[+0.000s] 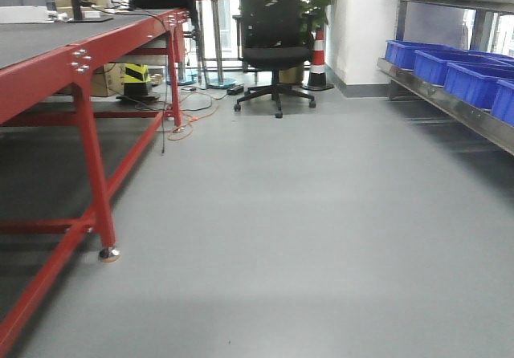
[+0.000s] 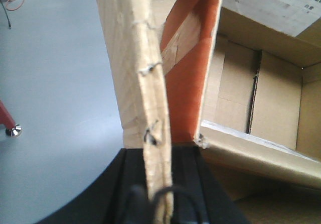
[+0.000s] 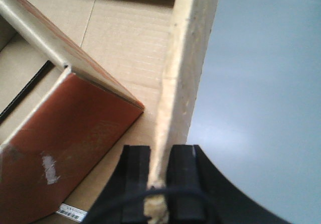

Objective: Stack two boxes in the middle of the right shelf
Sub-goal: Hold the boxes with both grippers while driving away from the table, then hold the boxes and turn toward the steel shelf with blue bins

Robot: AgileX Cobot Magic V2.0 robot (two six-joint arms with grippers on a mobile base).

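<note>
Hung between the two claws over bare floor, not on the shelf: cardboard box [image 2: 143, 73], open-topped, plain brown inside, raw corrugated edges frayed. Askew inside it, a second open box, orange-brown-sided [image 2: 185, 83] with a small whitish scuff on its side.

Left claw [image 2: 159, 199] closed on the left wall, black fingers [image 2: 188, 184] tight against both faces of the edge. Right claw [image 3: 159, 184] clamped likewise on the opposite wall, pads [image 3: 135, 179] flat on either side of the cardboard.

Beyond each outer wall, only grey floor [image 1: 305, 213]; a metal table foot [image 2: 12, 129] near on the left side.

Ahead lay a wide open lane of floor, bounded on the left by the red-framed table [image 1: 88, 53] and on the right by the right shelf [image 1: 450, 105], its steel lip running away into the room with blue bins [image 1: 446, 65] on it. Closed off at the far end by an office chair [image 1: 273, 29] and a striped cone [image 1: 319, 53].
</note>
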